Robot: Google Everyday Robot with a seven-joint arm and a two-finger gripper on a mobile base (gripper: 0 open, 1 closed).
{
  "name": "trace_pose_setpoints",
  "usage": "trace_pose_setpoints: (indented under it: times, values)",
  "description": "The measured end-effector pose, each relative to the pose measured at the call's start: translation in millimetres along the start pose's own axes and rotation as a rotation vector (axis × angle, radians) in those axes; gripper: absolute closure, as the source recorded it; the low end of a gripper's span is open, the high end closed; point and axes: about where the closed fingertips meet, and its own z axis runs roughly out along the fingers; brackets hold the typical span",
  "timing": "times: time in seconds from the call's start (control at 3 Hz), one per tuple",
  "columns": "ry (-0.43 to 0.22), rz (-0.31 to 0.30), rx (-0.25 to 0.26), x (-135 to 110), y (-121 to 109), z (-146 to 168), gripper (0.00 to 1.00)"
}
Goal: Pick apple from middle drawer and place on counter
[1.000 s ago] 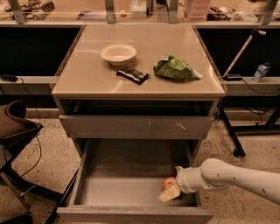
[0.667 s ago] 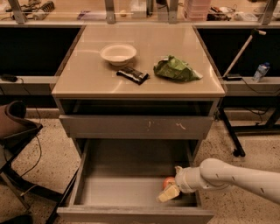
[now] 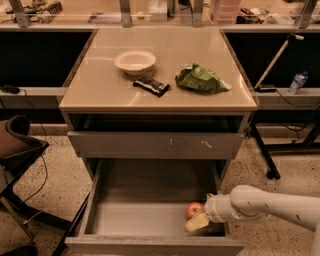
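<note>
The apple [image 3: 193, 208], small and red-orange, lies in the front right part of the open middle drawer [image 3: 130, 220], a deep grey tray pulled out low near the floor. My gripper [image 3: 196, 221] reaches into that drawer from the right on a white arm [image 3: 265, 204]. It sits right at the apple's front right side and seems to touch it. The counter [image 3: 105, 90] is the glossy beige top of the cabinet, well above the gripper.
On the counter stand a white bowl [image 3: 135, 61], a dark snack bar [image 3: 151, 85] and a green foil bag [image 3: 201, 80]. A scratched grey drawer front [image 3: 155, 145] overhangs the open drawer. A dark chair [image 3: 17, 145] stands left, a black stand leg [image 3: 262, 150] right, a cluttered bench [image 3: 160, 10] behind.
</note>
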Motion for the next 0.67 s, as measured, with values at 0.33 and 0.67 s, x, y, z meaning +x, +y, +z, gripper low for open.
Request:
trace_pose_setpoints:
  times: [0.33, 0.67]
  values:
    - [0.000, 0.000, 0.001, 0.3, -0.3, 0.0, 0.00]
    - [0.000, 0.000, 0.001, 0.3, -0.2, 0.0, 0.19]
